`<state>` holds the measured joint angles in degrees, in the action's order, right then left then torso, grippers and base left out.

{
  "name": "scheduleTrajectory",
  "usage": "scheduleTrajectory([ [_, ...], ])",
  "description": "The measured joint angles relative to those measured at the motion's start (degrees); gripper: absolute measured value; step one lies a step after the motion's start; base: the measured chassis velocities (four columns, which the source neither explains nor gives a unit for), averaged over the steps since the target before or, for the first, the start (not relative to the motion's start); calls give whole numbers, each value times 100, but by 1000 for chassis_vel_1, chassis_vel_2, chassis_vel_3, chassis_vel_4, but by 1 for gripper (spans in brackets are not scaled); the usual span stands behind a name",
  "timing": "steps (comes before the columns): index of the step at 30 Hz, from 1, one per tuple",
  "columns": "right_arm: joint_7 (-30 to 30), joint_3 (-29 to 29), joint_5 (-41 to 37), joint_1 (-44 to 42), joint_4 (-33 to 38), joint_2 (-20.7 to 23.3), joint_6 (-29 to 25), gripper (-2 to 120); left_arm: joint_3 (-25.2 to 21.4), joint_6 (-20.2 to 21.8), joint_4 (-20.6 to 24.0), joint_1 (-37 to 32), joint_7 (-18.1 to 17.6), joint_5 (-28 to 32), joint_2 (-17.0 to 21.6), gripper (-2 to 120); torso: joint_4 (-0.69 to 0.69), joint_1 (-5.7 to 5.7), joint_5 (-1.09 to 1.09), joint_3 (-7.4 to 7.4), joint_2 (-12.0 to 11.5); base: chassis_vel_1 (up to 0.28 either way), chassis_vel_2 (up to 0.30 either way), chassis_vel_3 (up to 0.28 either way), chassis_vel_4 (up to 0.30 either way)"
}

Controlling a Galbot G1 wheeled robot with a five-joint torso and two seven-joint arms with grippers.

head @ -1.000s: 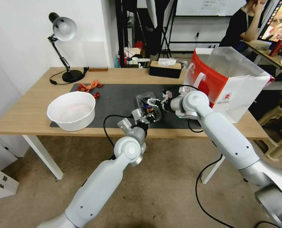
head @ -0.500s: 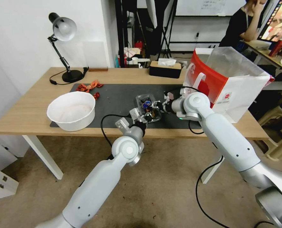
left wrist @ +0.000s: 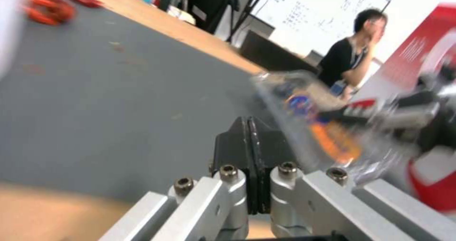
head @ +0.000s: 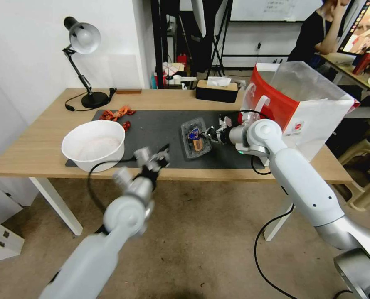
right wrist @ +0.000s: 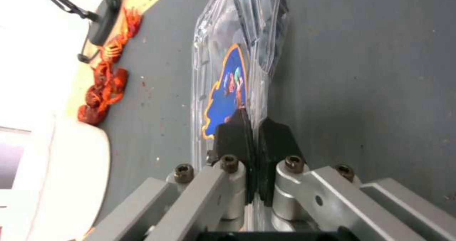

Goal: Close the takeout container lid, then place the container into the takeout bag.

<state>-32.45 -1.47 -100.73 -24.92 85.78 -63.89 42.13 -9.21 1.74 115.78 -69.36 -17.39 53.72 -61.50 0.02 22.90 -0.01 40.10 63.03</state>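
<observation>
The takeout container (head: 195, 139) is a small clear clamshell held tilted over the dark mat (head: 156, 126), with nothing inside. Its lid (right wrist: 223, 91), bearing a blue and orange sticker, is folded down over the base. My right gripper (head: 206, 134) reaches in from the bag side and is shut on the container's plastic rim (right wrist: 252, 118). My left gripper (head: 160, 153) hangs over the table's front edge, left of the container and apart from it, its fingers (left wrist: 248, 121) shut with nothing between them. The red and white takeout bag (head: 301, 108) stands open at the table's right end.
A large white bowl (head: 94, 144) sits at the mat's front left. Red shells (head: 117, 113) lie behind it. A desk lamp (head: 85, 41) and a black tissue box (head: 216, 90) stand along the back. Bare mat lies between bowl and container.
My left gripper has drawn back from the container, leftward and toward the table's front edge. The container is now tilted with its lid down. My right gripper has closed on its rim.
</observation>
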Motion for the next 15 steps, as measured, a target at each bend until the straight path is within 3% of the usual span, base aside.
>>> scheduleTrajectory([
  [9, 321, -101, 212, -90, -26, -77, 0, 0, -715, -341, 324, -1014, 319, -1344, 289, 1, -3, 0, 0, 0, 0, 0, 0, 0, 0],
  [13, 388, -123, 265, -116, -41, -127, -1, 0, -971, -622, 315, -1431, 406, -2059, 353, 13, -3, 1, 0, 0, 0, 0, 0, 0, 0],
  [15, 391, -123, 269, -117, -42, -129, -1, 0, -987, -638, 311, -1457, 412, -2093, 352, 15, -3, 1, 0, 0, 0, 0, 0, 0, 0],
])
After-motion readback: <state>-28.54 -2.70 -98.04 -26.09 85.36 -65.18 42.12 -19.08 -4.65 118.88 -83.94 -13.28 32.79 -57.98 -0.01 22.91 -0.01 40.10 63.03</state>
